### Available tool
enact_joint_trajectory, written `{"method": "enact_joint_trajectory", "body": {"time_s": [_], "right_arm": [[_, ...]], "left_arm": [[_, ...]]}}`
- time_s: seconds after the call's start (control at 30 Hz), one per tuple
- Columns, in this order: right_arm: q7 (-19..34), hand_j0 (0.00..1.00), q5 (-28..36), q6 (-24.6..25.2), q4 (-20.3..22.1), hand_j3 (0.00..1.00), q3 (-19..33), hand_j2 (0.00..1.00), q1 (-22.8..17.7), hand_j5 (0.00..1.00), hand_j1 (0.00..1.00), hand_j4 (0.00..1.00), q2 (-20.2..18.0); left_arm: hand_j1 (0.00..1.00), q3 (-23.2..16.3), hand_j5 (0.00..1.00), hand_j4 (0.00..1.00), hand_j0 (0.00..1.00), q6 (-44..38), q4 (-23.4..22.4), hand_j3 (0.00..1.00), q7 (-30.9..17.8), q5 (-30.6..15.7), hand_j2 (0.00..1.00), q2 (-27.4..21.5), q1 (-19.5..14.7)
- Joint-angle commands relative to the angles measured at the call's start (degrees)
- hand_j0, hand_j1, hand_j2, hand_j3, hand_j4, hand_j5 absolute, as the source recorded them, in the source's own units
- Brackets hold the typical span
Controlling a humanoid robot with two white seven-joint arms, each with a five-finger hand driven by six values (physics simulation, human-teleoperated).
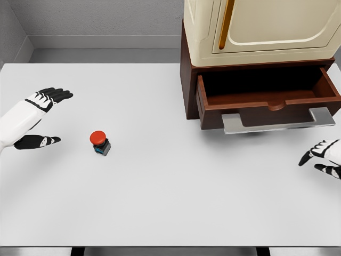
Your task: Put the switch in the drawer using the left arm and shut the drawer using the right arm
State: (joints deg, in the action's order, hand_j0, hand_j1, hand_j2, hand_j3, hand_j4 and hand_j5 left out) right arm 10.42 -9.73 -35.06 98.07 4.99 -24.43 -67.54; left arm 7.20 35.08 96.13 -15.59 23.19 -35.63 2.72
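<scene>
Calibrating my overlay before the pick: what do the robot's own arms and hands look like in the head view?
Both arms have smooth white shells. The left hand has black fingers and thumb with white plates over the knuckles. The right hand, partly cut off at the edge, shows the same black fingers and white plating. No cables are visible.

1. The left hand (40, 117) reaches in from the left edge on a white forearm; its black fingers (56, 95) are spread, thumb held apart below
2. The right hand (325, 158) shows at the right edge; fingers loosely extended, grasping nothing
</scene>
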Motion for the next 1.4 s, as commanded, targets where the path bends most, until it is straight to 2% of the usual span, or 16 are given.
{"method": "enact_joint_trajectory", "body": {"time_s": [0.0, 0.17, 0.23, 0.3, 0.37, 0.4, 0.47, 0.57, 0.63, 0.83, 0.9, 1.03, 1.1, 1.13, 1.23, 1.37], "right_arm": [[0.04, 0.51, 0.15, 0.06, 0.81, 0.51, 0.11, 0.51, 0.0, 0.51, 0.51, 0.51, 0.04], [-0.05, 0.51, 0.24, 0.06, 0.98, 0.51, 0.2, 0.51, 0.0, 0.51, 0.51, 0.51, 0.13], [-0.05, 0.51, 0.24, 0.06, 0.98, 0.51, 0.2, 0.51, 0.0, 0.51, 0.51, 0.51, 0.22], [-0.05, 0.51, 0.15, 0.06, 0.98, 0.51, 0.2, 0.51, 0.09, 0.51, 0.51, 0.51, 0.13], [-0.14, 0.52, 0.15, 0.06, 0.98, 0.52, 0.2, 0.52, 0.09, 0.52, 0.52, 0.52, 0.13], [-0.14, 0.52, 0.24, 0.06, 0.98, 0.52, 0.2, 0.52, 0.09, 0.52, 0.52, 0.52, 0.13], [-0.14, 0.52, 0.15, 0.06, 0.98, 0.52, 0.2, 0.52, 0.0, 0.52, 0.52, 0.52, 0.13], [-0.14, 0.53, 0.15, 0.06, 1.16, 0.53, 0.11, 0.53, 0.0, 0.53, 0.53, 0.53, 0.13], [-0.14, 0.53, -0.02, 0.06, 1.86, 0.53, 0.02, 0.53, 0.0, 0.53, 0.53, 0.53, 0.22], [-0.14, 0.53, -0.73, 0.06, 2.3, 0.53, -0.06, 0.53, -0.26, 0.53, 0.53, 0.53, 0.31], [-0.14, 0.53, -0.73, 0.06, 2.48, 0.53, -0.06, 0.53, -0.18, 0.53, 0.53, 0.53, 0.4], [-0.22, 0.53, -1.08, 0.06, 3.01, 0.53, -0.15, 0.53, -0.18, 0.53, 0.53, 0.53, 0.4], [-0.22, 0.53, -1.08, 0.06, 3.01, 0.53, -0.15, 0.53, -0.18, 0.53, 0.53, 0.53, 0.4], [-0.22, 0.53, -1.08, 0.06, 3.01, 0.53, -0.15, 0.53, -0.18, 0.53, 0.53, 0.53, 0.4], [-0.22, 0.53, -1.08, 0.06, 3.01, 0.53, -0.06, 0.53, -0.18, 0.53, 0.53, 0.53, 0.4], [-0.14, 0.53, -1.08, 0.06, 3.01, 0.53, -0.06, 0.53, -0.18, 0.53, 0.53, 0.53, 0.48]], "left_arm": [[1.0, 0.01, 1.0, 1.0, 1.0, -0.08, 0.03, 1.0, 0.03, -0.42, 1.0, -0.05, 0.0], [1.0, -0.43, 1.0, 1.0, 1.0, -0.08, 0.82, 1.0, 0.12, -0.51, 1.0, 2.15, 0.35], [1.0, -0.52, 1.0, 1.0, 1.0, -0.08, 1.43, 1.0, 0.29, -2.88, 1.0, 2.24, 0.35], [1.0, -3.32, 1.0, 1.0, 1.0, -0.08, 1.96, 1.0, 0.29, -9.99, 1.0, 1.89, 0.44], [1.0, -5.44, 1.0, 1.0, 1.0, -0.08, 2.14, 1.0, 0.21, -19.57, 1.0, 1.45, 1.23], [1.0, -5.44, 1.0, 1.0, 1.0, -0.08, 2.05, 1.0, 0.12, -21.51, 1.0, 1.45, 0.88], [1.0, -5.44, 1.0, 1.0, 1.0, -0.08, 2.4, 1.0, 0.29, -22.13, 1.0, 1.53, 1.23], [1.0, -5.44, 1.0, 1.0, 1.0, -0.08, 2.57, 1.0, 0.29, -28.19, 1.0, 1.53, 1.23], [1.0, -5.35, 1.0, 1.0, 1.0, -0.08, 5.12, 1.0, 0.38, -28.9, 1.0, 1.53, 2.64], [1.0, -6.4, 1.0, 1.0, 1.0, -0.08, 4.86, 1.0, 0.21, -30.57, 1.0, 1.27, 4.66], [1.0, -8.69, 1.0, 1.0, 1.0, -5.37, 5.12, 1.0, 0.12, -31.09, 1.0, 1.27, 4.31], [1.0, -11.06, 1.0, 1.0, 1.0, -14.16, 5.04, 1.0, -0.06, -40.15, 1.0, 0.21, 4.13], [1.0, -11.42, 1.0, 1.0, 1.0, -17.23, 4.77, 1.0, -0.06, -41.64, 1.0, 0.3, 4.13], [1.0, -11.42, 1.0, 1.0, 1.0, -18.56, 4.68, 1.0, -0.06, -44.19, 1.0, 0.3, 4.22], [1.0, -11.5, 1.0, 1.0, 1.0, -24.18, 4.68, 1.0, -0.06, -44.72, 1.0, 0.3, 4.48], [1.0, -11.77, 1.0, 1.0, 1.0, -24.53, 4.68, 1.0, -2.96, -47.18, 1.0, 0.39, 4.83]]}}
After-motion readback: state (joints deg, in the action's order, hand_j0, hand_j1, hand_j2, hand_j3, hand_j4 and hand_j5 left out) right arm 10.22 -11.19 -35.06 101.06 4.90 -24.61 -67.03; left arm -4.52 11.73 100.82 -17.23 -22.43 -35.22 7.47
